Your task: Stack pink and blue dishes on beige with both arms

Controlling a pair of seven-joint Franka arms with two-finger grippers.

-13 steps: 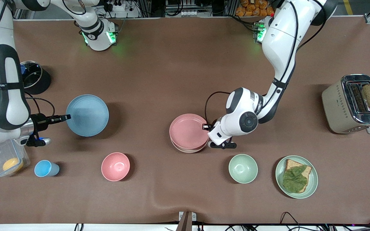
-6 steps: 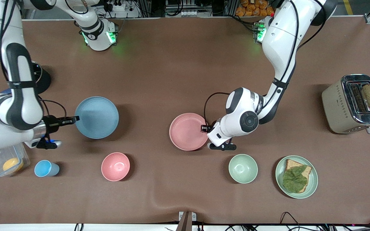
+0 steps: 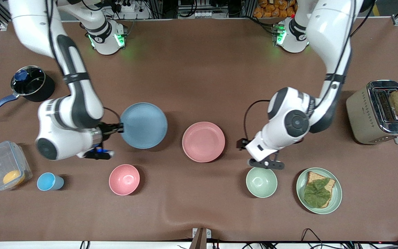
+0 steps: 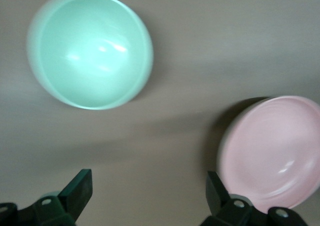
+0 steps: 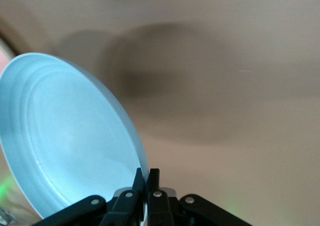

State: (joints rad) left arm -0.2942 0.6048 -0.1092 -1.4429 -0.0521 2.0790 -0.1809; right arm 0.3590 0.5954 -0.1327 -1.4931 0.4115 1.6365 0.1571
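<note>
Worktop (image 3: 199,62) is carrying 2 arms and the dishes. Right gripper (image 3: 120,128) is pinching the blue plate (image 3: 143,125) by its rim, jaws shut on the edge, holding it over the brown surface beside the pink plate (image 3: 203,141). Being round, the blue plate is showing no long axis; its hollow face is turning upward, matte with faint rings. Pink plate is lying flat mid-worktop, face up. Left gripper (image 3: 243,144) is hovering between it and the green bowl (image 3: 261,182), jaws spread wide, holding nothing.
</note>
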